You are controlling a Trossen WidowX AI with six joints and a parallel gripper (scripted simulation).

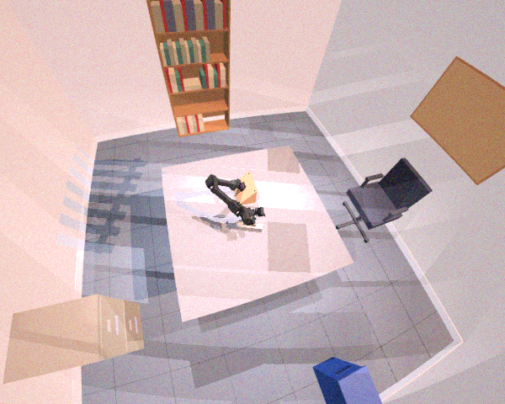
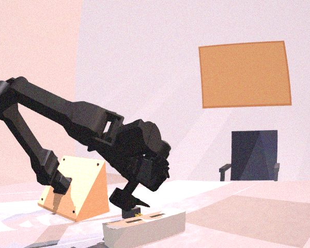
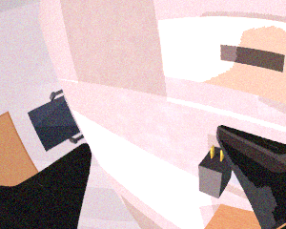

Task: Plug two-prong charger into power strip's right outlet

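The dark charger [image 2: 128,213] [image 3: 214,177] lies on the table behind the power strip, its two gold prongs pointing sideways. The pale power strip [image 2: 150,228] [image 1: 256,228] has two dark slots on top, the left outlet [image 2: 134,220] and the right outlet [image 2: 157,215]. Only one slot shows in the wrist view, at upper right. My gripper [image 3: 154,141] is open and empty, low over the strip and charger. In the wrist view its right finger overlaps the charger's right edge. I cannot tell whether they touch. The other finger stands far to the left.
An orange wedge block [image 1: 248,188] [image 2: 94,196] [image 3: 229,219] with dark corner dots stands behind the charger, under the arm's base. An office chair [image 1: 376,202] [image 2: 252,157] [image 3: 55,125] stands beyond the table. A cork board [image 2: 246,74] hangs on the wall.
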